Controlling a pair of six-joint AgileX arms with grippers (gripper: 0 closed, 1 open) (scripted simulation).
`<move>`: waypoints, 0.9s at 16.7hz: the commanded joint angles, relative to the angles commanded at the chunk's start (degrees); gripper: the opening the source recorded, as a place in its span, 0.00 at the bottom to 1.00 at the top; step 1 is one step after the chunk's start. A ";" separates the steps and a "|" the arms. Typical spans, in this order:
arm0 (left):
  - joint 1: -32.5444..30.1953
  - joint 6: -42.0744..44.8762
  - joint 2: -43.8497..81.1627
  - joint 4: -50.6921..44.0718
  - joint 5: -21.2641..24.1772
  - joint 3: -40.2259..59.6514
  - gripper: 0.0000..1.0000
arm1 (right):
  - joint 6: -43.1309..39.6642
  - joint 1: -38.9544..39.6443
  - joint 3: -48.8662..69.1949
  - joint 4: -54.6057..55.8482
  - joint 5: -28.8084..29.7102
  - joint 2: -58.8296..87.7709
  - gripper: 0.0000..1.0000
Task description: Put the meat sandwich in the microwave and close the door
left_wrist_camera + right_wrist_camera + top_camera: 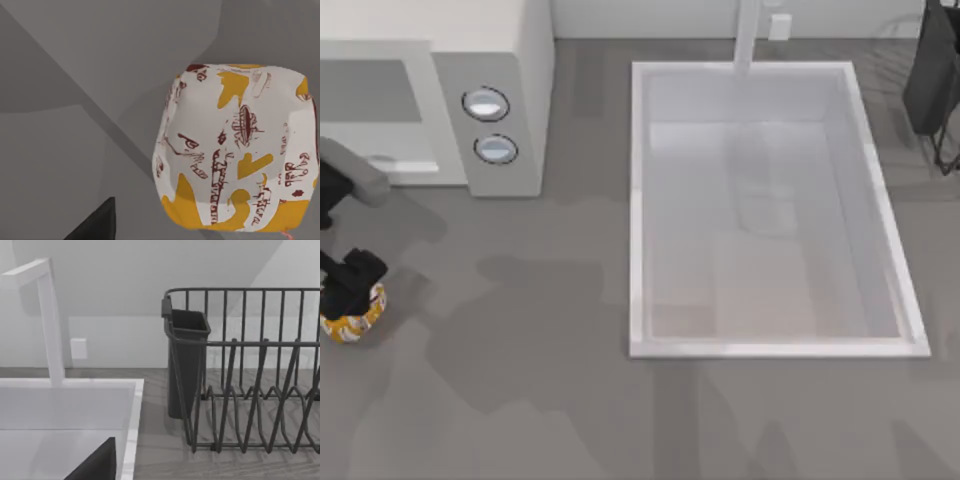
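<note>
At the left edge of the grey surface (550,400), the left pincer (350,285) is just above and beside the meat sandwich (355,320) (a white lump with yellow-orange patches); it does not grip the sandwich. The microwave (515,60) stands behind, at the far left, its door (375,110) facing forward. A white sink (770,350) sits at centre right. The right wrist view shows a dark dish rack (250,390).

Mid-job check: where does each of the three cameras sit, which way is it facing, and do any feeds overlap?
Top view: overhead, looking down at the boxy white microwave, white rectangular sink and left gripper.
Left wrist view: looks at the rounded white-and-orange meat sandwich, a dark finger at its edge.
Right wrist view: faces the dark wire dish rack.
Shared: the sandwich; the sink.
</note>
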 joint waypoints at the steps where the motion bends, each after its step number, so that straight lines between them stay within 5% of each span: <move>1: 0.00 0.00 0.00 0.00 0.00 0.00 1.00 | 0.00 0.00 0.00 0.00 0.00 0.00 1.00; 8: -0.59 -0.80 -0.89 1.77 -0.12 -3.04 1.00 | 0.00 0.00 0.00 0.00 0.00 0.00 1.00; 15: -1.19 -1.51 2.30 13.43 -0.03 -10.82 1.00 | 0.00 0.00 0.00 0.00 0.00 0.00 1.00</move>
